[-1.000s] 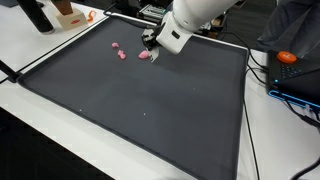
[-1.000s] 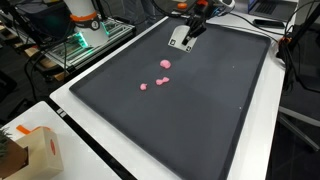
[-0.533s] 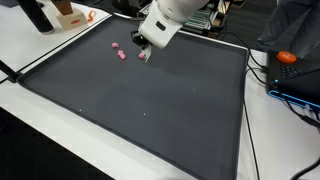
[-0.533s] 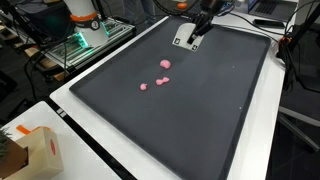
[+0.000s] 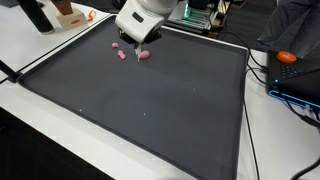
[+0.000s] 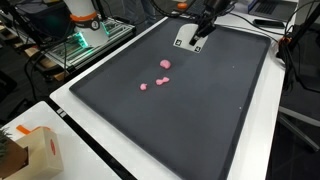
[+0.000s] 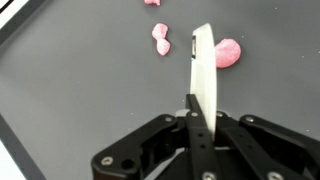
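My gripper (image 7: 195, 108) is shut on a flat white plate (image 7: 201, 62) that sticks out edge-on between the jaws. It hovers over the far end of a dark mat (image 5: 150, 100). Just beyond the plate's tip lie small pink pieces: a round one (image 7: 228, 52) to its right, a double lump (image 7: 160, 38) to its left and a third (image 7: 152, 2) at the top edge. In an exterior view the gripper (image 5: 138, 42) hangs right above the pink pieces (image 5: 143, 55). In an exterior view the gripper (image 6: 197, 30) sits beyond the pink pieces (image 6: 162, 79).
The mat has a white-edged border (image 5: 60, 50). A dark bottle and an orange-and-white box (image 5: 70, 15) stand off one corner. An orange object (image 5: 287, 57) and cables lie beside the mat. A cardboard box (image 6: 35, 150) sits near the table corner.
The arm has shifted a little sideways along the mat's far end, keeping the gripper and its white plate near the pink pieces. The pink pieces have not moved.
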Available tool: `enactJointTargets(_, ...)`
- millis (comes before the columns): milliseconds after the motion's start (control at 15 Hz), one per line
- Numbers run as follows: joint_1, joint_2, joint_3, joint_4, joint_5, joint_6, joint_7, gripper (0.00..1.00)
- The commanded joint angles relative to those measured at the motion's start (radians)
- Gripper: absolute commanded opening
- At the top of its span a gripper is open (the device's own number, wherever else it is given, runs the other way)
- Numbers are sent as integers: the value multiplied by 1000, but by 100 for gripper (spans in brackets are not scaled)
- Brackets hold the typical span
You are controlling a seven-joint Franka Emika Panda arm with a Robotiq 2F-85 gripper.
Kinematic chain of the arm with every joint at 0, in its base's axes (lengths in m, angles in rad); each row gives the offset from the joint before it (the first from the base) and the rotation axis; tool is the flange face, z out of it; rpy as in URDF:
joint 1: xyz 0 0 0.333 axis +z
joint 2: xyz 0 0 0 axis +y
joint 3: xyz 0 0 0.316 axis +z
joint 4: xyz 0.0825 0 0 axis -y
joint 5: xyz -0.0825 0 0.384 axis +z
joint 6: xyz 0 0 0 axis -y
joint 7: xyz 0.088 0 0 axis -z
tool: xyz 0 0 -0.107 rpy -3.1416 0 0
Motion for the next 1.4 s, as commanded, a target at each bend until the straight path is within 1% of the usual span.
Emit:
enactJointTargets(0,7,1,-7,3,4,-1,-2,4)
enactJointTargets(67,7,2,-7,3,4,-2,-2,4)
enactJointTargets(133,7,2,-6,3,4,-2,-2,1)
enactJointTargets(467,-50,73,-43,136,141,-68,57,1)
enactJointTargets(800,-127,154,-89,243,261,-144,103,1)
enactJointTargets(1067,-193,177,-109,257,344,-125,130,1)
enactJointTargets(1333,-253,168,-124,237,428,-97,157,1)
